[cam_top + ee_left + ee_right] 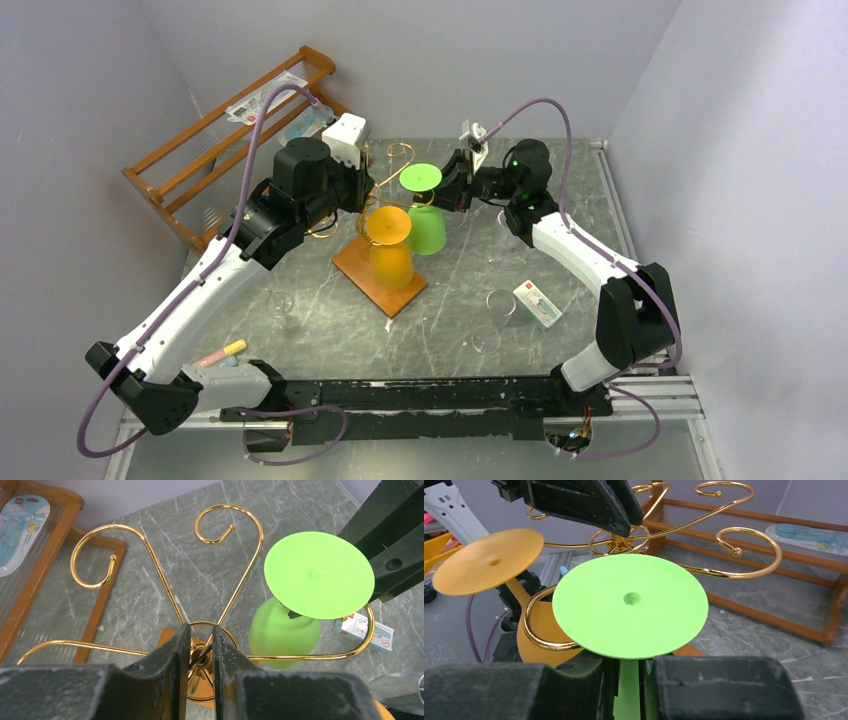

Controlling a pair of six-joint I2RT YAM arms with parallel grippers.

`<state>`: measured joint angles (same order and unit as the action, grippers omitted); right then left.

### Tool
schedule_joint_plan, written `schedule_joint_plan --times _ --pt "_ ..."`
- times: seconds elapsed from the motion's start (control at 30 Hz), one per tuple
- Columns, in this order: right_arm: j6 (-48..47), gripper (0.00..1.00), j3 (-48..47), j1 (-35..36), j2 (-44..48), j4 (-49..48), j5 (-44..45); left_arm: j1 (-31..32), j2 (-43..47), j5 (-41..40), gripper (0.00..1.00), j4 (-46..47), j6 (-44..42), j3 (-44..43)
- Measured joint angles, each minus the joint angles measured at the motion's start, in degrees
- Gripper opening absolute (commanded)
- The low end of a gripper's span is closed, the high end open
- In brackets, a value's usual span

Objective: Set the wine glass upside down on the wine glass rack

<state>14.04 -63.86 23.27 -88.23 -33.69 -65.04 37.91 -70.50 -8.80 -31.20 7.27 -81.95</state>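
Wine glass (630, 600): R tool (628, 680); prob. on rack (355, 266)

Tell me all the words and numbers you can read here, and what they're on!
No text here can be read.
On the small white box on the table: a red mark and some print, too small to read.
On the plastic packet on the wooden shelf: a red logo and lettering, too blurred to read.
On the green wine glass, the orange wine glass and the wine glass rack: no writing shows.
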Motion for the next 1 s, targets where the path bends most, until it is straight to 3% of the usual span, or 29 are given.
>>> schedule_joint_plan --times 0.4,0.7,0.93,1.0 --pt "0.1 0.0 3.9 2.1 4.0 2.8 11.8 0.0 0.0 0.0 0.05 1.5 0.5 0.9" --pt "1.4 0.0 7.4 2.3 7.1 0.3 14.0 0.0 0.0 0.1 0.06 1.6 1.1 0.9" --pt "0.5 0.0 7.5 2.7 7.3 1.9 17.0 -0.3 -0.5 1.7 0.4 1.0 1.7 0.0" --pt "0.0 0.0 7.5 2.9 7.3 1.9 18.6 -0.5 -1.1 2.6 0.45 0.9 2.4 -0.7"
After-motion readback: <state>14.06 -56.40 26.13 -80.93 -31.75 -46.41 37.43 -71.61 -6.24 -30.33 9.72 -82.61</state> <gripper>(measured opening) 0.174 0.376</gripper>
